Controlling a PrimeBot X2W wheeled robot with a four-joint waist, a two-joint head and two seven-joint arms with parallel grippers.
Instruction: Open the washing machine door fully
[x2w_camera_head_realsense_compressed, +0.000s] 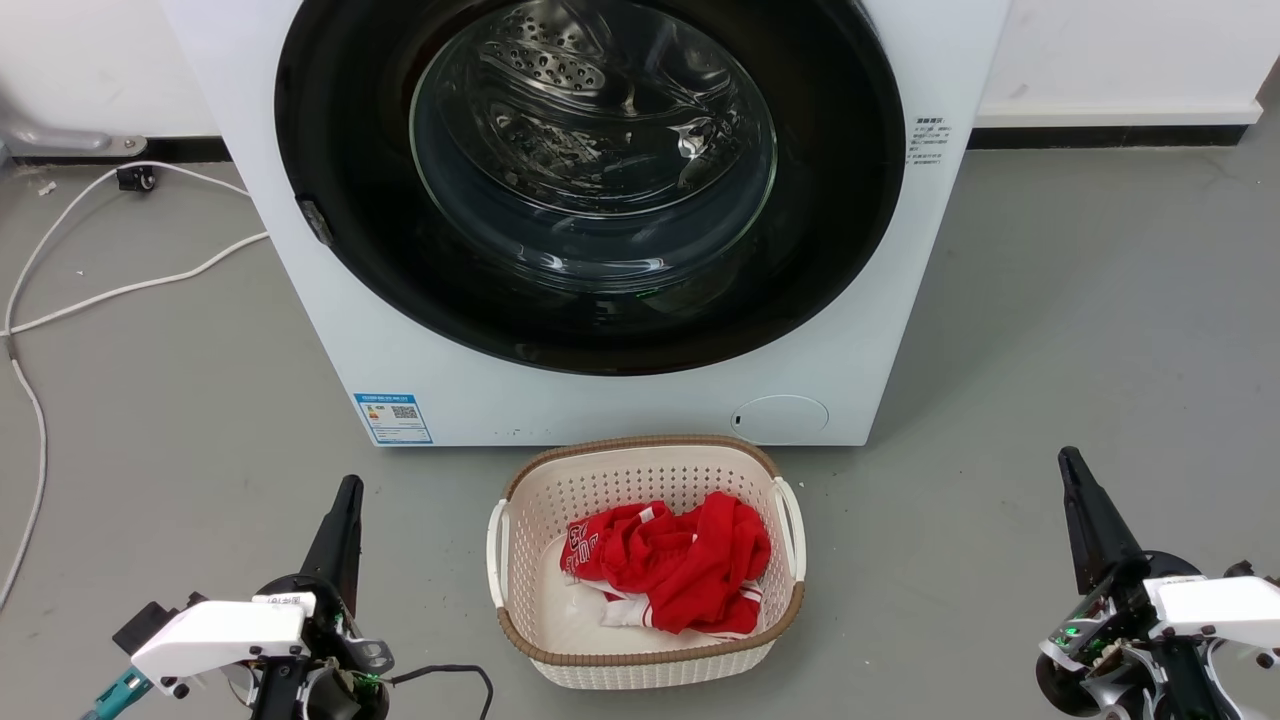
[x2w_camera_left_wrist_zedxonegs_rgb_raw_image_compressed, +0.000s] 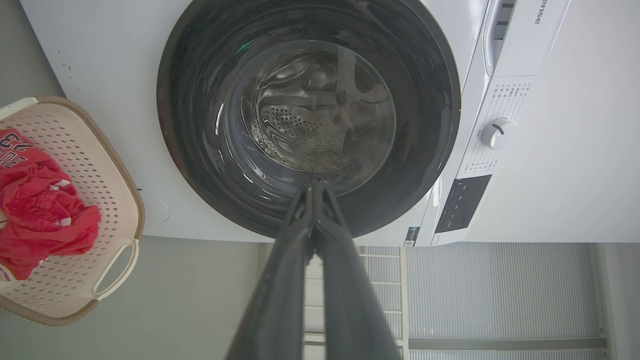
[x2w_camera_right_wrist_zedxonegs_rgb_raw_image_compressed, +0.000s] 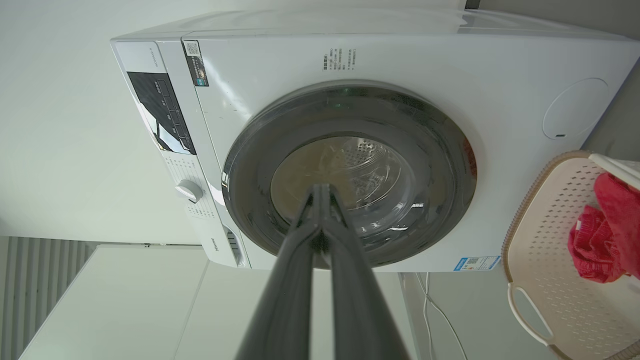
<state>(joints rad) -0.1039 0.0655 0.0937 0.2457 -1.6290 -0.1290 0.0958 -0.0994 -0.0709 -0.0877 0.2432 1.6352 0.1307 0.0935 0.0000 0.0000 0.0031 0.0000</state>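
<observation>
Washing machine door (x2w_camera_head_realsense_compressed: 590, 170) sat flush and shut; left gripper (x2w_camera_head_realsense_compressed: 347, 497) and right gripper (x2w_camera_head_realsense_compressed: 1071, 468) hung low, well clear, jaws closed on nothing (probably parked before any reach).

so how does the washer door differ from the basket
The washing machine door is round, glossy black with a glass centre; the basket is cream, perforated, brown-rimmed. The door sits shut against the washing machine; the basket stands open-topped on the floor, holding red clothing. Both sit central in the head view.
</observation>
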